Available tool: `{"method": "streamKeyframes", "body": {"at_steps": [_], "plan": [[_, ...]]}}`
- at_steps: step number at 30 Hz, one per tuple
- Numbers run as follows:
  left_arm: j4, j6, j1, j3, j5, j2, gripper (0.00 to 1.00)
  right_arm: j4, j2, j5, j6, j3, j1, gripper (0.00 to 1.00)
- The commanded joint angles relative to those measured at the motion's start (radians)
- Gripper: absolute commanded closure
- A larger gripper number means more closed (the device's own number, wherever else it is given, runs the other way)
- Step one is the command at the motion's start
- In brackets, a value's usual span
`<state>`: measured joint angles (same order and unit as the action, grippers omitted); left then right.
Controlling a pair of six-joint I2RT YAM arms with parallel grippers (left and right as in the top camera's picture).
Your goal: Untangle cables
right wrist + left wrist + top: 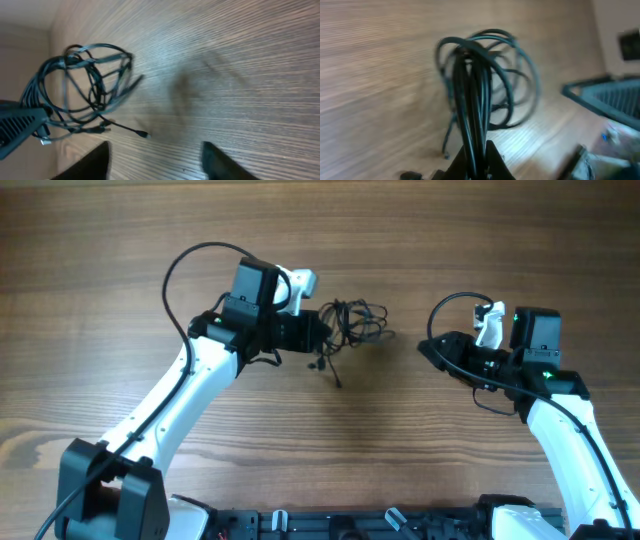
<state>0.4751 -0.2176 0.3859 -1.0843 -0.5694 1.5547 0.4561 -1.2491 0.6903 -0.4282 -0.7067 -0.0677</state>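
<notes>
Black cord in a knotted bundle: the cables hang above mid-desk, and my left fingers are clamped on several strands, with the loops fanning out ahead of them. My right fingers are spread apart and empty, well off to the side and pointed at the tangle. I judge this an early parting pull. Next my right side must close on strands at the side of the bundle and draw them away. The desk is brown woodgrain; beyond its edge is only blurred beige
</notes>
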Motion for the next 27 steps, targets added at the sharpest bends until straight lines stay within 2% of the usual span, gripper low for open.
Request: {"method": "streamKeyframes", "body": {"at_steps": [1,6,9,12,15,16,18,19,20,23,24,27], "plan": [[-0.005,0.11,0.068,0.002,-0.137,0.034,0.94,0.014,-0.004,0.045,0.004,-0.006,0.032,0.34],[-0.057,0.109,0.168,0.002,-0.138,0.083,0.94,-0.003,-0.004,0.039,-0.063,-0.006,0.122,0.34],[-0.099,0.105,0.191,0.002,-0.162,0.083,0.94,-0.002,-0.004,-0.095,-0.179,-0.005,0.188,0.42],[-0.117,0.105,0.192,0.002,-0.211,0.083,0.94,-0.002,-0.004,-0.19,-0.204,-0.005,0.243,0.48],[-0.109,0.106,0.192,0.002,-0.211,0.083,0.94,0.001,-0.004,-0.352,-0.203,-0.005,0.252,0.86],[-0.108,0.106,0.192,0.002,-0.211,0.082,0.94,0.002,-0.004,-0.393,-0.203,-0.005,0.252,0.96],[-0.104,0.106,0.192,0.002,-0.208,0.082,0.94,0.008,-0.004,-0.452,-0.2,-0.005,0.251,0.96],[-0.098,0.106,0.192,0.002,-0.183,0.082,0.92,0.014,-0.004,-0.479,-0.194,-0.005,0.251,0.96],[-0.073,0.105,0.192,0.002,-0.089,0.082,0.92,0.017,-0.004,-0.505,-0.166,-0.005,0.251,0.96],[0.038,0.008,0.192,0.003,0.341,0.083,0.89,0.024,-0.004,-0.592,-0.146,-0.005,0.25,0.96],[0.08,-0.004,0.192,0.003,0.454,0.083,0.85,0.038,-0.004,-0.636,-0.146,-0.005,0.25,0.96],[0.117,-0.004,0.192,0.003,0.482,0.083,0.8,0.076,-0.004,-0.703,-0.143,-0.005,0.25,0.96]]}}
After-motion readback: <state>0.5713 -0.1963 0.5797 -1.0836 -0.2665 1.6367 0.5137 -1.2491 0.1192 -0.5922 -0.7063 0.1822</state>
